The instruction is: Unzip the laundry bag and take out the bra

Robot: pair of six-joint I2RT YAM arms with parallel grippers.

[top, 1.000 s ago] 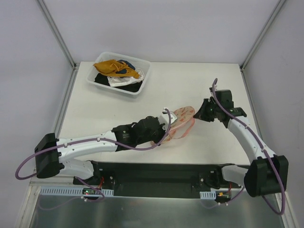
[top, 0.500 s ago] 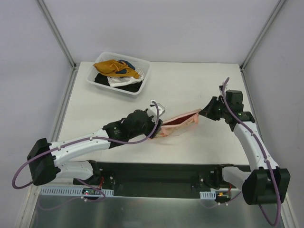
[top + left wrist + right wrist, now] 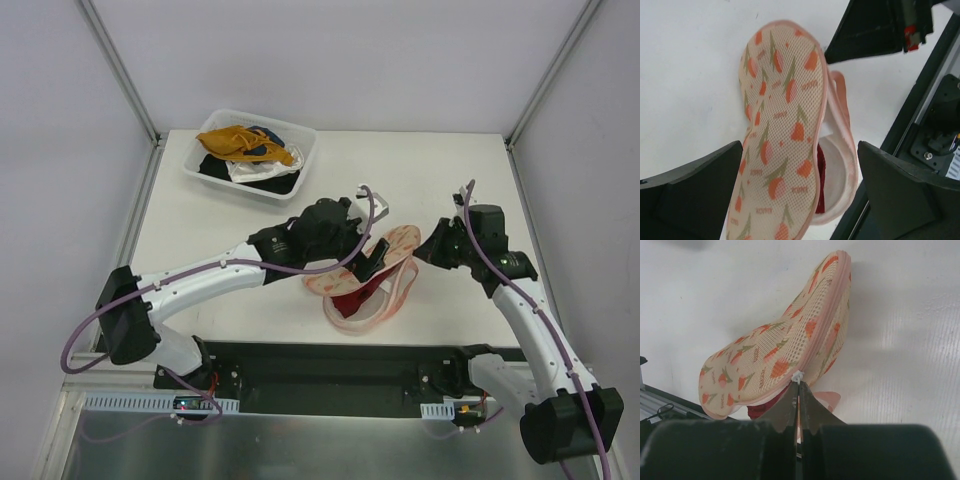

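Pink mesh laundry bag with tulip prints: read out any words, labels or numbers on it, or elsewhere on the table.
Pale pink mesh laundry bag: small orange lettering repeated between the flower prints, too blurred to read.
White plastic bin of clothes: no text visible.

The laundry bag (image 3: 785,125) is soft cloth net full of tiny holes, with a smooth pink edge, and the bra (image 3: 821,185) peeking out is dark red cloth. The table (image 3: 690,60) is white, smooth and not shiny. The bin (image 3: 305,165) is white plastic, and the fingers (image 3: 690,195) of the left gripper (image 3: 800,150) look like dull black plastic.
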